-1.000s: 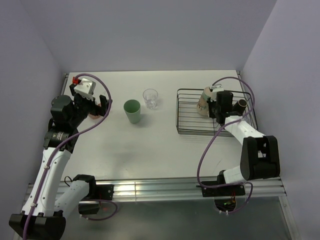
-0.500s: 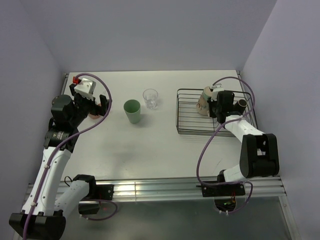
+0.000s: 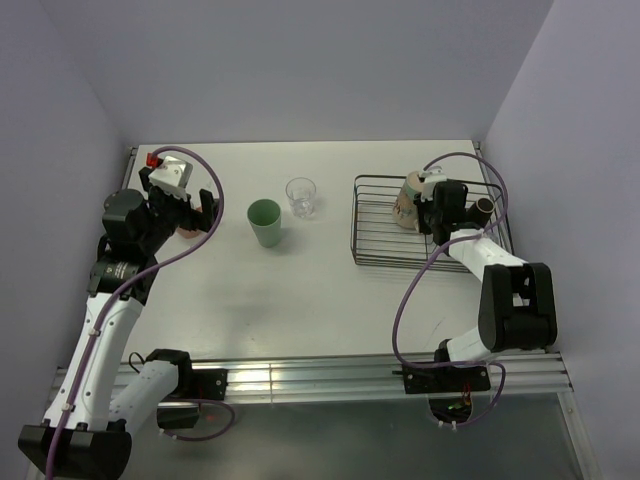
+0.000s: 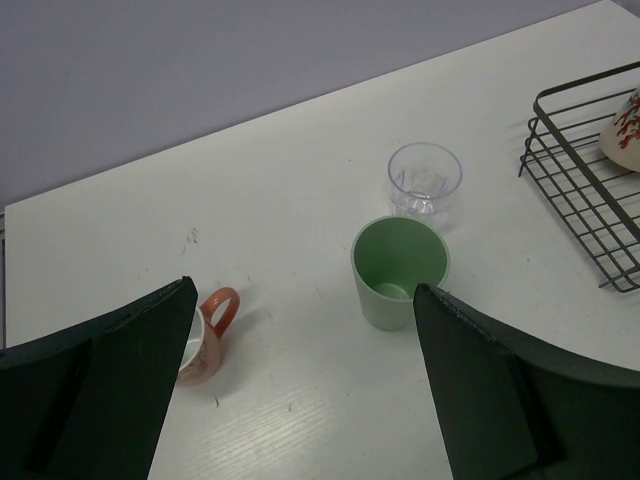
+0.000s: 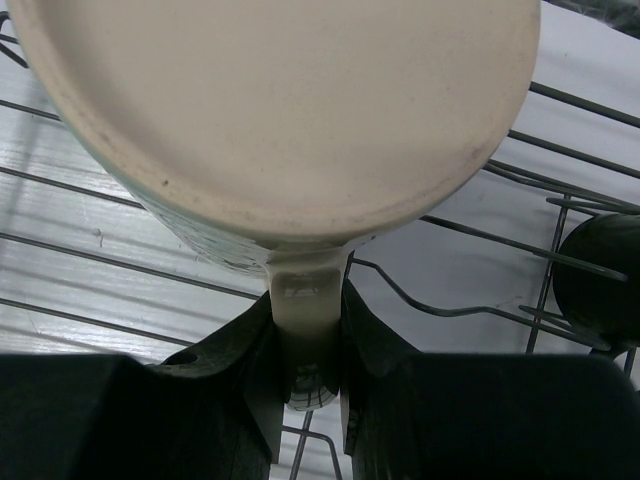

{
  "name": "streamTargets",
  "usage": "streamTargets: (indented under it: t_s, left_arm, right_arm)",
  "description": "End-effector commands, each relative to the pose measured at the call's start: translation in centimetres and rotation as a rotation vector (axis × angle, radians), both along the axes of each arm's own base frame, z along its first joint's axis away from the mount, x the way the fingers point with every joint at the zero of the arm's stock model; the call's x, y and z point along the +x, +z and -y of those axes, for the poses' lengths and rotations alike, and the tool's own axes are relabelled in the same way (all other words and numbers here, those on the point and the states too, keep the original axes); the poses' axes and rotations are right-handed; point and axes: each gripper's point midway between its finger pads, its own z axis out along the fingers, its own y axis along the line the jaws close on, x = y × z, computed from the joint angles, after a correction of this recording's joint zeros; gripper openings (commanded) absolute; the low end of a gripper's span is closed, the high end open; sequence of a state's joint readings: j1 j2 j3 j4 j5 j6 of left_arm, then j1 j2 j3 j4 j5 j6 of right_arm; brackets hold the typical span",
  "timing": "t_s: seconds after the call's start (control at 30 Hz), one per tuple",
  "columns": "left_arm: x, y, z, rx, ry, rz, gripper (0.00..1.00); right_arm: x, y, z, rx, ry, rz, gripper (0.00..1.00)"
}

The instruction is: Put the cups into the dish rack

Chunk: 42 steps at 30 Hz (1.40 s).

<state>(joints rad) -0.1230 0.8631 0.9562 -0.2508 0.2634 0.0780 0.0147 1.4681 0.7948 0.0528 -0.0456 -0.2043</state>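
Note:
My right gripper (image 5: 308, 345) is shut on the handle of the cream patterned mug (image 5: 280, 110), held upside down over the black wire dish rack (image 3: 375, 262); the mug (image 3: 407, 200) sits at the rack's back middle. A small dark brown cup (image 3: 484, 208) lies in the rack's right end, also in the right wrist view (image 5: 600, 275). My left gripper (image 4: 300, 400) is open and empty above the table, with the pinkish mug (image 4: 205, 340) by its left finger. The green tumbler (image 4: 398, 270) and one clear glass (image 4: 424, 178) stand mid-table.
The rack's left end (image 4: 575, 165) shows at the right of the left wrist view. Purple cables loop over both arms. Walls close in the table at the back and sides.
The right gripper with the cream mug has barely moved. The left arm has not moved.

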Motion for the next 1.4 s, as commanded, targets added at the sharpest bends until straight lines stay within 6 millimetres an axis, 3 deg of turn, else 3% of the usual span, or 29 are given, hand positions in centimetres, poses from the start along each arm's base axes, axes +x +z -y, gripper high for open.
streamTargets:
  t_s: [0.0,0.23,1.0,1.03,1.37]
  left_arm:
    - [0.4,2.2,-0.1,0.004,0.006,0.072,0.99]
    - [0.6,1.9,-0.1,0.005,0.007,0.064,0.99]
    - [0.7,1.6,-0.1,0.003,0.009,0.057,0.99]
    - [0.7,1.6,-0.2,0.005,0.011,0.057,0.99]
    - [0.8,1.6,-0.2,0.010,0.012,0.057,0.99]
  right_arm:
    - [3.1,4.1,0.3,-0.009,-0.004,0.151,0.00]
    - [2.1,4.4,0.0,-0.010,0.026,0.177,0.00]
    - [1.6,4.9,0.0,-0.019,0.037,0.197,0.00]
    - [1.5,4.8,1.1,-0.020,0.010,0.195,0.00]
    - [1.4,4.3,1.2,-0.030,0.015,0.168,0.00]
